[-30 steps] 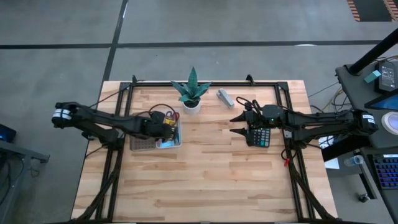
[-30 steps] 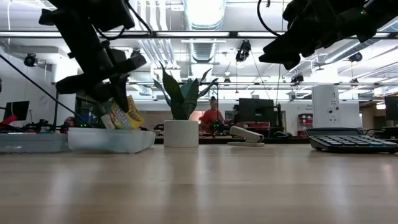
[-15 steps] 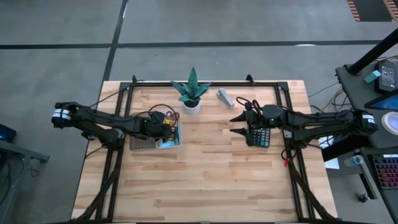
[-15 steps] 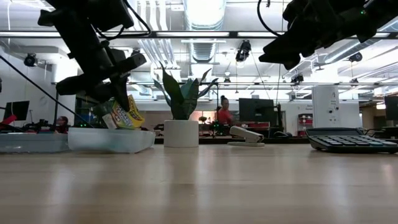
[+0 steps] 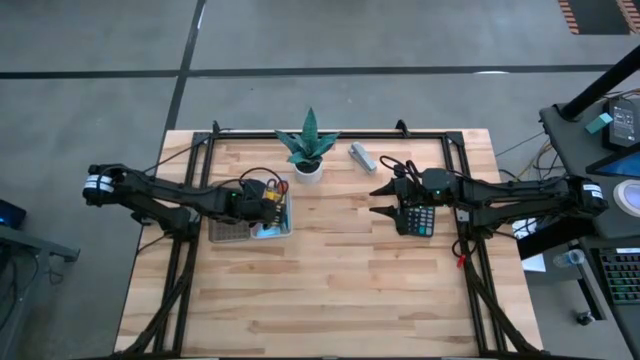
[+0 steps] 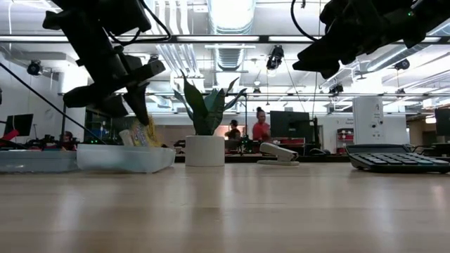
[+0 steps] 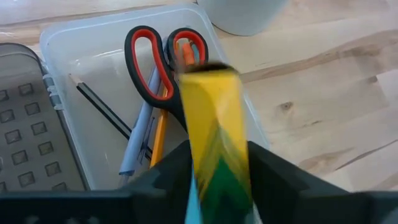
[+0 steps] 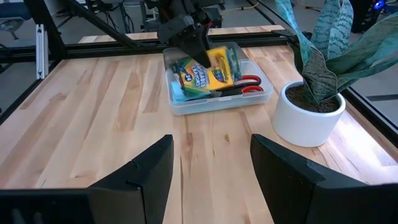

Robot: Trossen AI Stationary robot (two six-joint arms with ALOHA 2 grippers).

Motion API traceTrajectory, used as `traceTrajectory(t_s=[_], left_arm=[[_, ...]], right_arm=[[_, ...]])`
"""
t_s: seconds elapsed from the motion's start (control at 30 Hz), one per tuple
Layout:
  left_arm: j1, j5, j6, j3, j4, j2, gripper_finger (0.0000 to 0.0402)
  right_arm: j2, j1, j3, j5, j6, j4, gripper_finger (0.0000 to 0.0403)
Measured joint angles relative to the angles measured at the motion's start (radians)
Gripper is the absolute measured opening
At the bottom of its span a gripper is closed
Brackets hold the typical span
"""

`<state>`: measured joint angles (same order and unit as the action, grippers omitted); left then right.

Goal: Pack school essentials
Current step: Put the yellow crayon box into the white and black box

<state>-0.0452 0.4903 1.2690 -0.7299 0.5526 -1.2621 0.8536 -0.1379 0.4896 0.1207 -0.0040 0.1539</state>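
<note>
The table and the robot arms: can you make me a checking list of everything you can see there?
Surface: wooden table, bare planks at the front.
Job's things: crayon box upright between the left gripper's fingers over the clear tray, above the red-handled scissors and pencils.
Clutter: potted plant, calculator, a small grey thing at the back.
Grippers: left gripper around the crayon box, fingers parting; right gripper open, raised beside the calculator.
Cables: wires run along both arms.
Surroundings: grey floor; desks, screens and people behind the table.
</note>
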Motion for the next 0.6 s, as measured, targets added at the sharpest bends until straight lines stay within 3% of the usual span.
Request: traceTrajectory(t_s=[0.27,0.6], left_arm=[[0.000,-0.017,-0.049,-0.020,0.089,0.009,0.0217],[0.000,-0.067,-0.052,-0.044,0.201,0.086,0.0231]], right_arm=[[0.000,0.000,0.000,0.000,0.000,0.000,0.0201],[0.000,0.000,0.000,0.000,0.002,0.000,0.0201]])
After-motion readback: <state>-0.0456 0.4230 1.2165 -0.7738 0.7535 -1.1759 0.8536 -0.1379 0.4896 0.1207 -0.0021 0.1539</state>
